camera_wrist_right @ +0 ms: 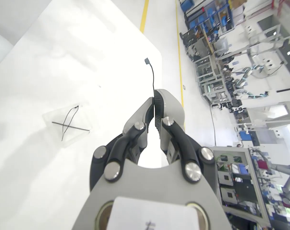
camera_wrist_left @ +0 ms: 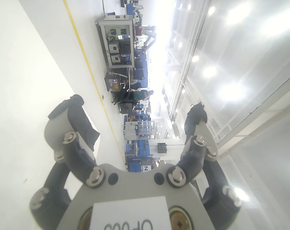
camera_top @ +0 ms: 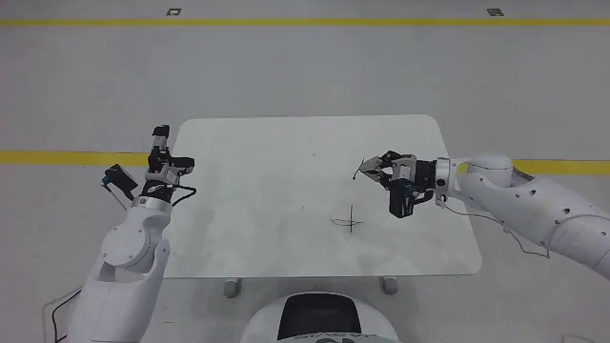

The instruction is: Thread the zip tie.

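Since the right gripper (camera_wrist_right: pixel 154 99) has its fingers pressed fully together on the strap of a thin black zip tie (camera_wrist_right: pixel 152 77), we judge the tie to be in hand and clear of the table (camera_wrist_right: pixel 63 56). The strap stands out past the fingertips in a slight curve. Its small square head (camera_wrist_right: pixel 146 60) is at the free end, in the air above the right half of the table. The left gripper (camera_wrist_left: pixel 135 106) sits at the table's left edge, well apart from the tie, with its fingers spread wide and nothing between them. Two more ties (camera_wrist_right: pixel 69 122) lie crossed on a clear tray (camera_wrist_right: pixel 50 118) near the table's front middle.

We expect the tie to weigh next to nothing and to be springy rather than stiff, so it would flick if let go. The plastic is likely smooth, and a light pinch could let it slide or twist. For threading we would have the left gripper take hold just behind the head to steady the slot. The tail should be pinched close to its tip so it does not buckle. We cannot tell where the tail lies, as the right fingers hide it.
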Robot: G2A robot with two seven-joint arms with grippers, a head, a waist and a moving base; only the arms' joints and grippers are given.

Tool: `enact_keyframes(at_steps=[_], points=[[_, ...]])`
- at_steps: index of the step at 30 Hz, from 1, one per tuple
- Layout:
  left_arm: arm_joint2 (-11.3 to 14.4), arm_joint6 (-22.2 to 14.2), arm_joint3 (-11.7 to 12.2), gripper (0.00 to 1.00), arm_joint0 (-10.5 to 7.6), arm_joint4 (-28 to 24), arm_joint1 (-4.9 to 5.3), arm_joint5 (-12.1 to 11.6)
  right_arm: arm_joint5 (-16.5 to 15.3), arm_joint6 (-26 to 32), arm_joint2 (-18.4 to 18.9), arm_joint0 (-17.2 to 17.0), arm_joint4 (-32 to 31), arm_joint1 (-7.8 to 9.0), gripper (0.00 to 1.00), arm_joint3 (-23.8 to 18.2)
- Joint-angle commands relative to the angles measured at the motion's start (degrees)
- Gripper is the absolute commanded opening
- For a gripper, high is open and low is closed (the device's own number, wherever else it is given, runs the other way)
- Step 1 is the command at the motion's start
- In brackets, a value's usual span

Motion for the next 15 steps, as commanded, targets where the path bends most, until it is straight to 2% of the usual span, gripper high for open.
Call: enact_keyframes(at_steps=[1, 7, 15], points=[[0.0, 0.0, 0.0, 1.00, 0.00, 0.0, 0.00, 0.0, 0.1, -3.0, 0.0, 0.5, 0.0, 0.17, 0.00, -0.5], [0.0, 0.0, 0.0, 1.00, 0.00, 0.0, 0.00, 0.0, 2.1, -10.3, 0.0, 1.0, 0.0, 0.81, 0.00, -0.9], [0.0, 0.0, 0.0, 1.00, 0.00, 0.0, 0.00, 0.0, 6.1, -18.4, 0.0, -1.0, 0.0, 0.83, 0.00, 0.5]])
